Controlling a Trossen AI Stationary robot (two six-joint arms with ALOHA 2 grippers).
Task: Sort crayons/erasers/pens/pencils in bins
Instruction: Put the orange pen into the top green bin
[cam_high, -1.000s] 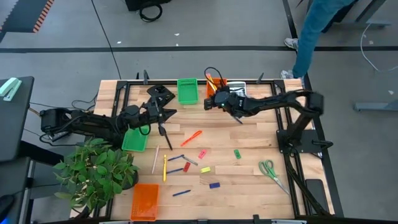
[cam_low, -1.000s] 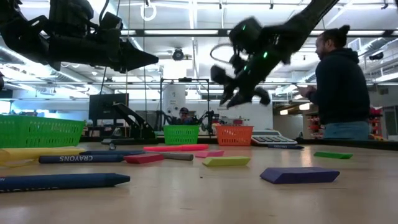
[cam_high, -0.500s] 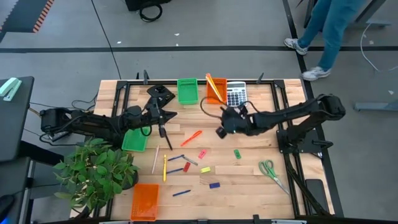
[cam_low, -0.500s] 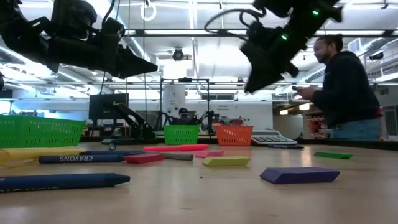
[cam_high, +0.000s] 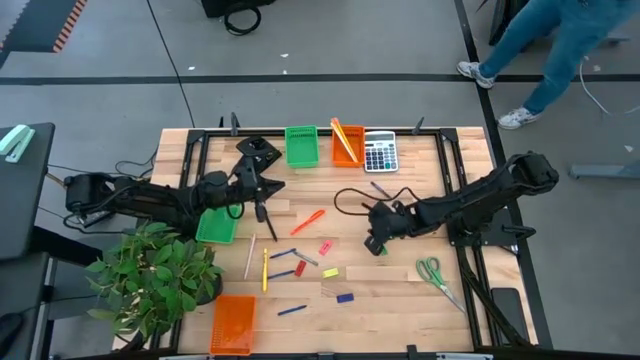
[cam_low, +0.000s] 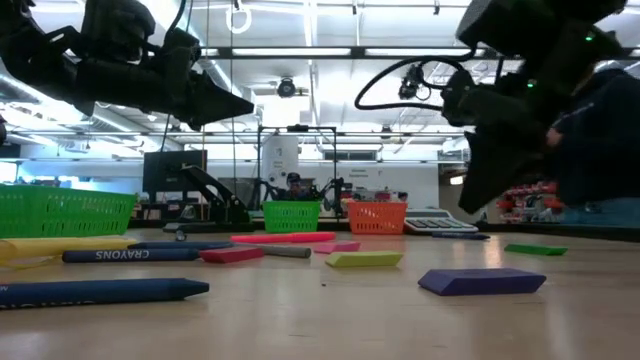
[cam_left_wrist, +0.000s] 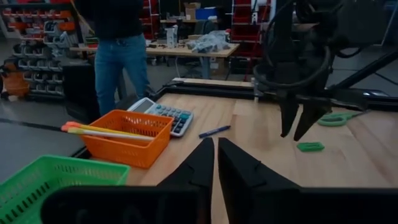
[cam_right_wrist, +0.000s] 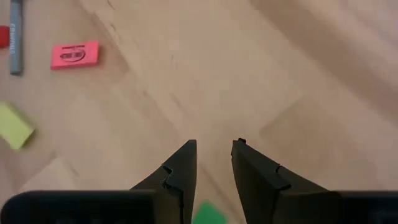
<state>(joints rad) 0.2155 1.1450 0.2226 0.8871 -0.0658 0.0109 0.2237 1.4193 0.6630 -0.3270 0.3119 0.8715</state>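
My right gripper (cam_high: 375, 241) is open and empty, pointing down, low over a green eraser (cam_high: 381, 247). The eraser lies flat on the table and shows between the fingers in the right wrist view (cam_right_wrist: 208, 214). The left wrist view shows this gripper (cam_left_wrist: 297, 127) just above the eraser (cam_left_wrist: 310, 147). My left gripper (cam_high: 262, 207) is shut and empty, held above the table beside the left green bin (cam_high: 217, 224). Loose on the table are a pink eraser (cam_high: 325, 247), a yellow eraser (cam_high: 330, 272), a blue eraser (cam_high: 345, 297), an orange-red crayon (cam_high: 308, 220) and a yellow pencil (cam_high: 265, 268).
A green bin (cam_high: 302, 145), an orange bin (cam_high: 347, 143) holding pencils and a grey calculator (cam_high: 379, 152) stand at the far edge. A blue pen (cam_high: 380, 188) lies near them. A second orange bin (cam_high: 233, 322) is near left, scissors (cam_high: 437, 275) near right, and a plant (cam_high: 150, 275) at the left.
My right gripper has gone from the far orange bin toward the table's near edge and down. It now stands low over the green eraser.
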